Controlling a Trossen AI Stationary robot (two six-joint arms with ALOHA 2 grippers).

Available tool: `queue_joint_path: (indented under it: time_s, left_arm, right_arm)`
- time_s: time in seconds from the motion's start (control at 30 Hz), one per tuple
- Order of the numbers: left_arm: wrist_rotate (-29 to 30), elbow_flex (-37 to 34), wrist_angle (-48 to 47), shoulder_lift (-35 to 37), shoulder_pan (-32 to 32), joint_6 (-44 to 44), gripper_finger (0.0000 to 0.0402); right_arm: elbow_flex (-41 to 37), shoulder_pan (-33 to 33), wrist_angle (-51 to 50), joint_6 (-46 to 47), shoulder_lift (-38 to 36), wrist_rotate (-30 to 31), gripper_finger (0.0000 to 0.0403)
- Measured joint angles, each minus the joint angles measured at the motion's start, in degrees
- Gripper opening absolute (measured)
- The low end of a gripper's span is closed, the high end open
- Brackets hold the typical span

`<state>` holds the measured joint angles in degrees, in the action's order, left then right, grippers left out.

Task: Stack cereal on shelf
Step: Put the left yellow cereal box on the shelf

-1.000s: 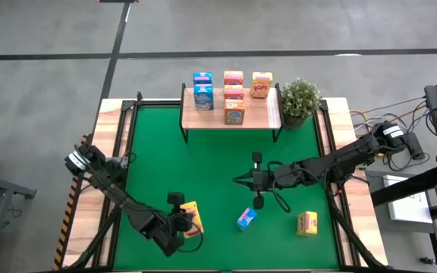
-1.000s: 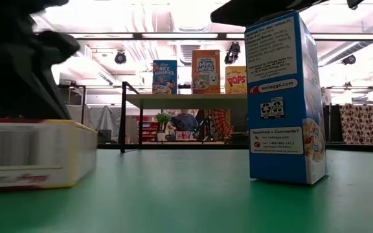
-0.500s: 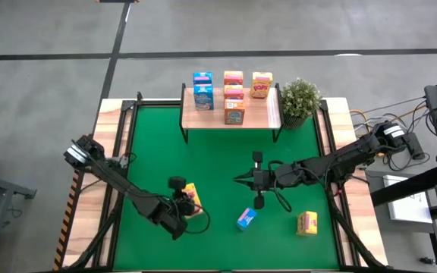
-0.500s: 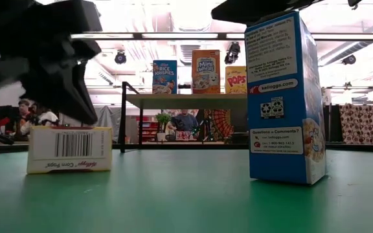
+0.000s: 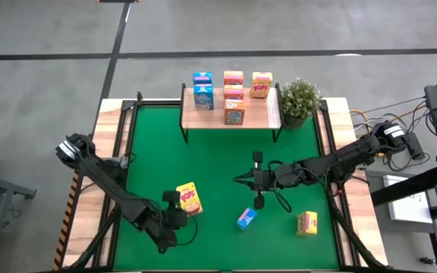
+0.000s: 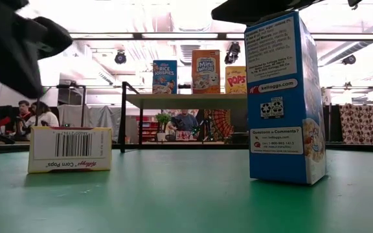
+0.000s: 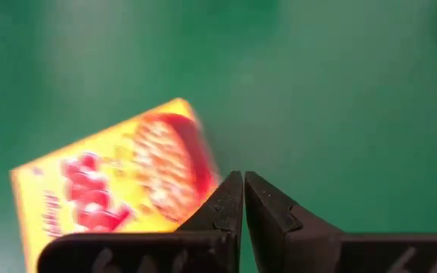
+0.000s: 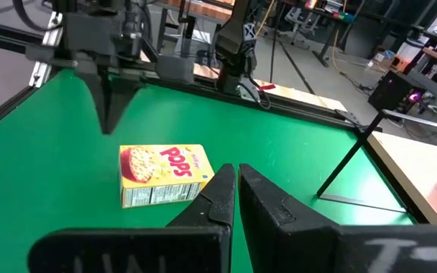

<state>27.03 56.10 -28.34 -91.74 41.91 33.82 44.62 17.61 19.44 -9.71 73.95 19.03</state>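
The left gripper [image 5: 174,220] has its jaws pressed together on nothing, hovering just beside a yellow box [image 5: 189,199] that lies flat on the green mat [image 5: 203,163] near the bench's front. With the jaws together it cannot take the box; a descent from here would likely only shove or spin it. The right gripper [image 5: 246,180], jaws also together and empty, hangs above mid-mat, near an upright blue box [image 5: 246,218] that a careless sweep could topple. A second yellow box [image 5: 307,223] lies further right. At the back, the shelf [image 5: 268,115] already carries six boxes; a clumsy placement could knock those over, or brush the potted plant [image 5: 300,99] beside it.
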Motion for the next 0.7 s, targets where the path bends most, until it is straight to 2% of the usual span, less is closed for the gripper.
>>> queue_joint_path:
  time_s: [0.07, 0.23, 0.6, 0.7]
  left_arm:
    - [4.40, 0.00, 0.88, -1.76, 0.02, -0.12, 0.0000]
    - [8.09, -0.04, 0.90, -5.36, -0.39, -0.22, 0.0000]
    - [6.98, 0.00, 4.19, -6.30, 0.02, 1.31, 0.0000]
    - [10.58, 0.00, 4.16, -6.30, 0.20, 1.81, 0.0000]
  right_arm:
    - [0.00, 0.01, 0.01, -0.25, 0.00, 0.00, 0.0009]
    - [0.00, 0.01, 0.04, -0.31, 0.00, 0.00, 0.0009]
    - [-0.02, 0.00, 0.16, 0.24, -0.02, 0.00, 0.0009]
    - [-0.02, 0.02, 0.48, 0.46, -0.02, 0.00, 0.0009]
